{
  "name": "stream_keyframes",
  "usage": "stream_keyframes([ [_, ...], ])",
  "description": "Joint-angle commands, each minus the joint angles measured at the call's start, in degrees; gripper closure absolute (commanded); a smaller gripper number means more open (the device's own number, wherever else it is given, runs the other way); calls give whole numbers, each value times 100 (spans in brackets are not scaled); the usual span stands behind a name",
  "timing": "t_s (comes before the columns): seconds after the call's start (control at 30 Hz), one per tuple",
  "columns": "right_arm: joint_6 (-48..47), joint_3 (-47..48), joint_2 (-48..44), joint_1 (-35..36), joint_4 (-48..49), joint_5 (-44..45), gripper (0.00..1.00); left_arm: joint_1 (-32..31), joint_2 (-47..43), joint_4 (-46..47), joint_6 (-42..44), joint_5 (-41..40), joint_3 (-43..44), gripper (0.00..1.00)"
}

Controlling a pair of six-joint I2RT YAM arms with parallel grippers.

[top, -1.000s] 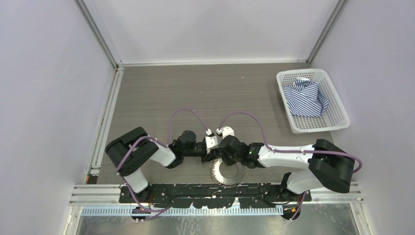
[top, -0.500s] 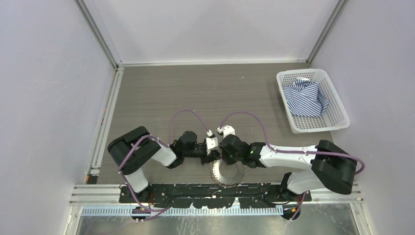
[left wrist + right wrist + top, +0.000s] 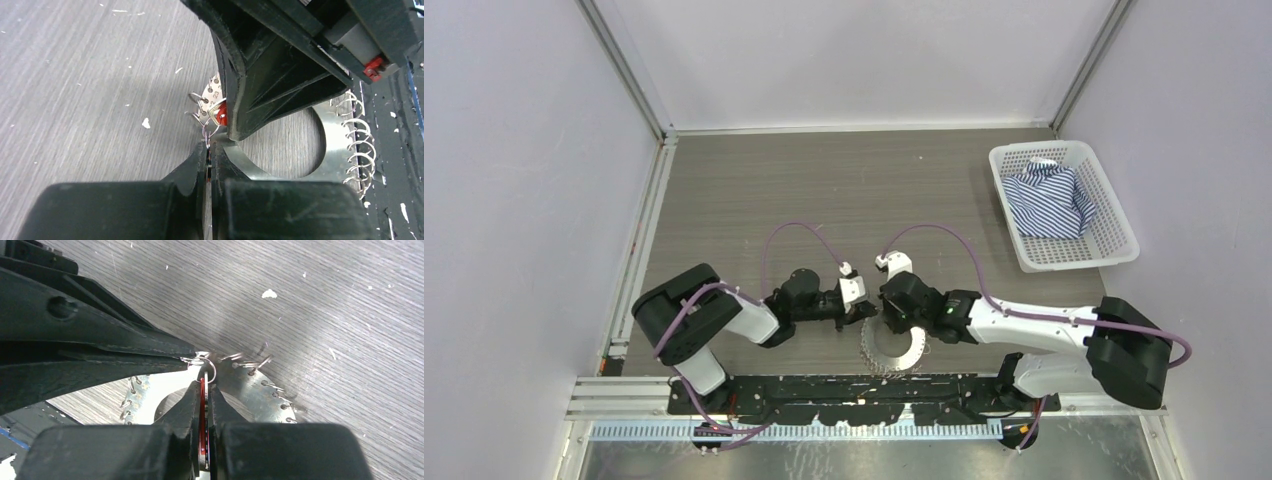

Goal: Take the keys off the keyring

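Right wrist cam: right gripper (image 3: 202, 386) clamped on the red-headed key (image 3: 202, 407), left gripper (image 3: 209, 149) pinched shut on what looks like its little loop (image 3: 206, 134) at the keyring (image 3: 332, 142) by the gripper tips, so next needs a careful pull apart.

Robotics laboratory test cell. Evidence: plain pale walls (image 3: 524, 200) enclose three sides, joined at the corners by bare aluminium posts (image 3: 624, 70). The grey wood-grain worktop (image 3: 824, 190) is speckled with white flecks. Two robot arms (image 3: 1034, 325) are bolted to a black mounting rail (image 3: 824, 395) at its near edge, with purple cables (image 3: 799, 235) exposed.
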Motion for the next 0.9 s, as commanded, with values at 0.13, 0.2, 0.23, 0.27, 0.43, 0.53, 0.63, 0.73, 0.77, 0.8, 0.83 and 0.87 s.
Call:
stream_keyframes([
  [0.13, 220, 266, -401, -127, -423, 271, 99, 21, -970, 846, -397, -546, -350, 99],
  [0.2, 234, 391, -500, -169, -547, 308, 99, 21, -1162, 882, -466, -593, -392, 100],
  [0.23, 237, 463, -535, -200, -610, 318, 99, 21, -1258, 918, -485, -607, -411, 100],
  [0.27, 238, 530, -560, -227, -679, 324, 99, 21, -1333, 978, -514, -625, -443, 99],
  [0.43, 153, 913, -709, -276, -915, 377, 99, 21, -1578, 1206, -753, -710, -541, 99],
  [0.53, -50, 1274, -800, -279, -1195, 438, 99, 21, -1665, 1198, -888, -634, -565, 99],
  [0.63, -258, 1629, -848, -267, -1499, 401, 99, 21, -1817, 988, -953, -549, -579, 98],
  [0.73, -422, 1890, -858, -269, -1698, 329, 99, 21, -2088, 565, -883, -532, -559, 89],
  [0.77, -459, 1938, -859, -269, -1723, 270, 99, 21, -2194, 383, -849, -529, -540, 86],
  [0.8, -498, 1979, -856, -272, -1740, 196, 99, 21, -2359, 168, -813, -526, -504, 84],
  [0.83, -525, 2021, -857, -260, -1745, 122, 99, 21, -2498, -111, -773, -511, -441, 81],
  [0.87, -535, 2055, -860, -243, -1746, 83, 99, 21, -2621, -420, -712, -468, -356, 80],
])
